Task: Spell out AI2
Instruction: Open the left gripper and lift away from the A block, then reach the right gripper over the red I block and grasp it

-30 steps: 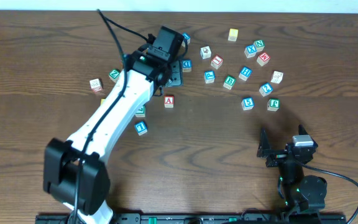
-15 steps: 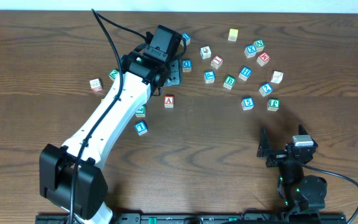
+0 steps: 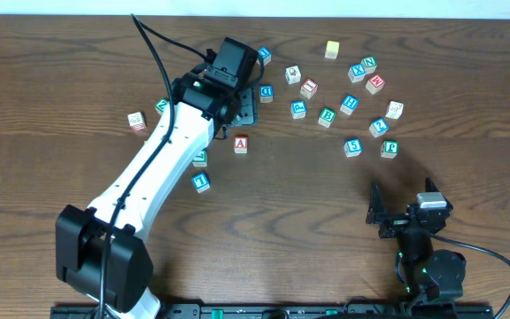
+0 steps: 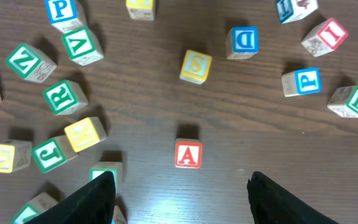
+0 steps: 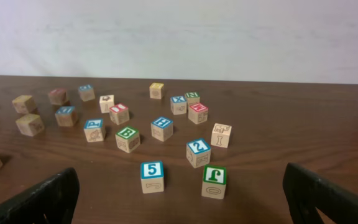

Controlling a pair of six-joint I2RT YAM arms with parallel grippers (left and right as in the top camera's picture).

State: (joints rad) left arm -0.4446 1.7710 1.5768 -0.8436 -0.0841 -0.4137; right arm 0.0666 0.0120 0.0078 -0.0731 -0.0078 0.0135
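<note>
The red-framed A cube (image 3: 241, 143) (image 4: 188, 154) lies on the table just ahead of my left gripper (image 3: 243, 108) (image 4: 182, 208). That gripper hovers above the table, open, with nothing between its black fingers (image 4: 98, 199). The red-framed I cube (image 3: 309, 87) (image 4: 331, 34) (image 5: 119, 112) sits further right in the scatter. The blue-framed 2 cube (image 3: 378, 127) (image 5: 198, 151) lies to the far right. My right gripper (image 3: 401, 208) (image 5: 182, 208) hovers near the front right, wide open and empty, facing the 2 from a distance.
Several other letter cubes are scattered about: a yellow S (image 4: 196, 66), a blue D (image 4: 244, 40), green ones left of the left gripper (image 4: 65, 96), a blue 5 (image 5: 151, 176) and a green J (image 5: 214, 180) before the right gripper. A blue cube (image 3: 201, 182) lies beside the left arm.
The left arm's elbow and base link have swung slightly to the left; its gripper stays almost in place above the A. The right arm has not moved.
</note>
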